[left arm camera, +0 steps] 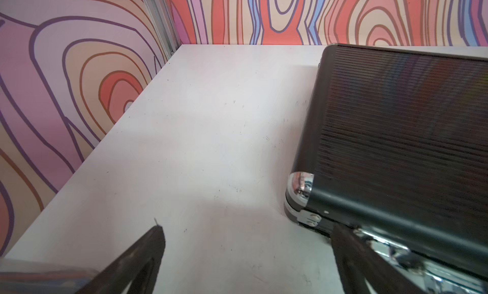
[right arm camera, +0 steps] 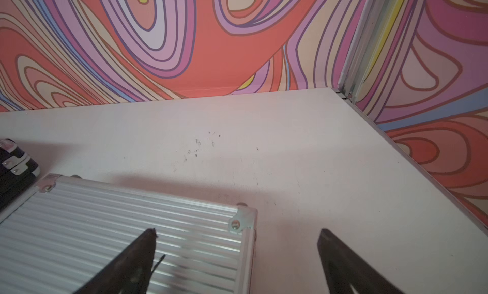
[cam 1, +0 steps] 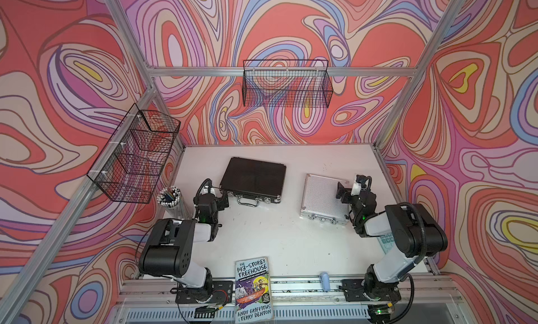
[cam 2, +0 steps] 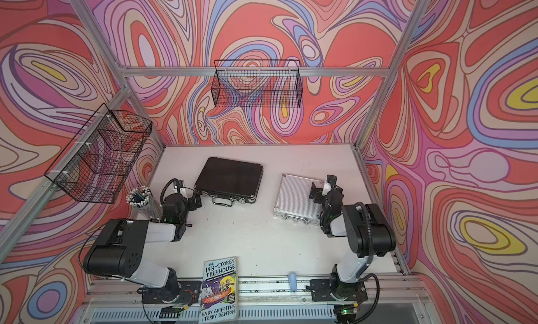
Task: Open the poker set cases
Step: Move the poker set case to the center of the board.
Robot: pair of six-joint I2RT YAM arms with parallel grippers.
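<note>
Left arm folds at the elbow, wrist reaching far and rightward. The left claw (cam 1: pixel 224 198) is spread wide at the near left corner of the black case (cam 1: pixel 253 178), with one finger before the latch side. Right arm bends likewise. The right claw (cam 1: pixel 343 193), also wide, straddles the right edge of the silver case (cam 1: pixel 321 196) and holds nothing. Both cases lie shut on the table (cam 1: pixel 279 238), handles facing near. The black case's long axis runs left-right.

Paperback book (cam 1: pixel 253 290), pen cup (cam 1: pixel 170 199), wire basket (cam 1: pixel 286 88)
</note>
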